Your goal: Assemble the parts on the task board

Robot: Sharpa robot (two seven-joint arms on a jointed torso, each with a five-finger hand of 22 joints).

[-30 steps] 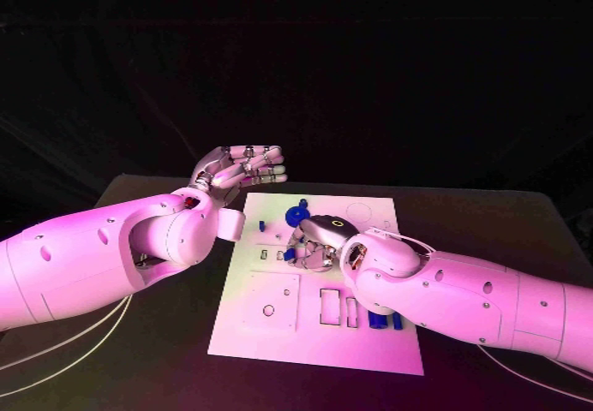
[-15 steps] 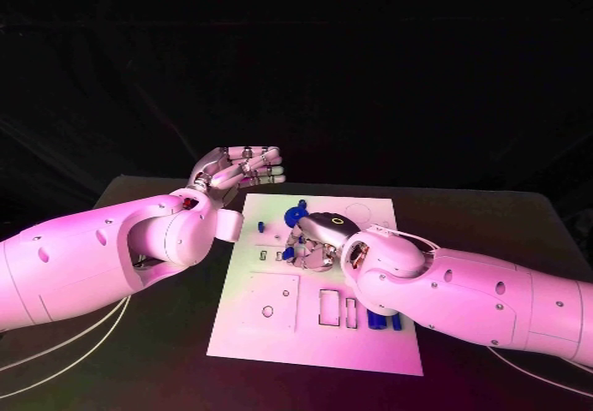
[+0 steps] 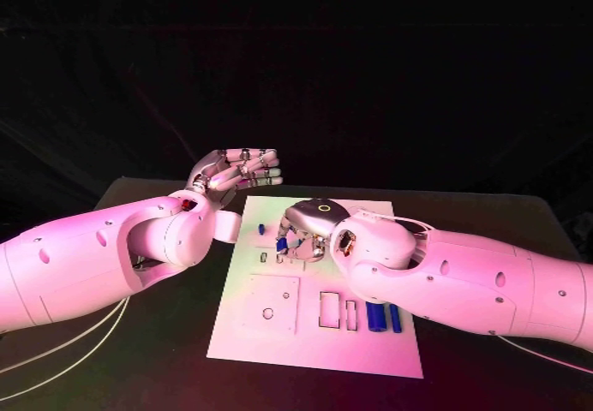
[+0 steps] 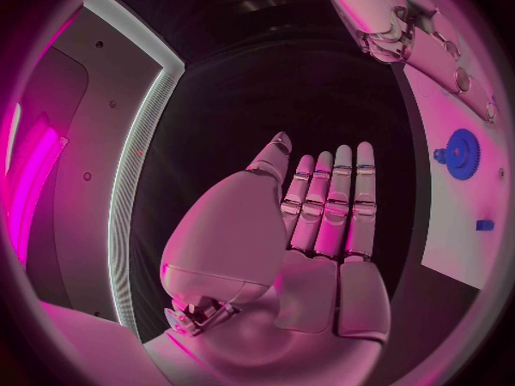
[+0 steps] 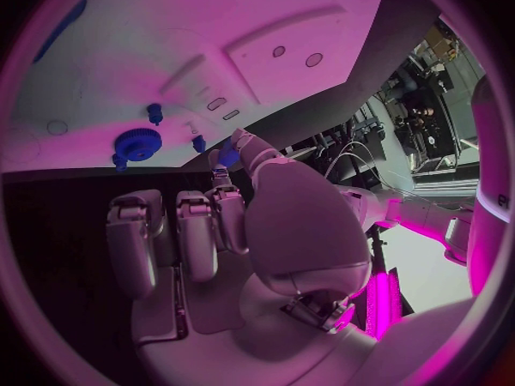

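The right hand [image 3: 312,229] hung over the far half of the board [image 3: 278,338], a small blue part [image 5: 227,156] pinched at its fingers. The left hand [image 3: 235,174] hovered off the board's far left corner, fingers straight and close together (holding nothing). A blue gear [image 4: 462,153] lay on the board; two blue pins [image 3: 385,317] lay nearer.

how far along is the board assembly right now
Early on. Nothing looks clearly seated yet. In hand: the right hand pinches a small blue part over the task board. Left to place: the blue gear and two blue bars lying on the board. The left hand hovers open.
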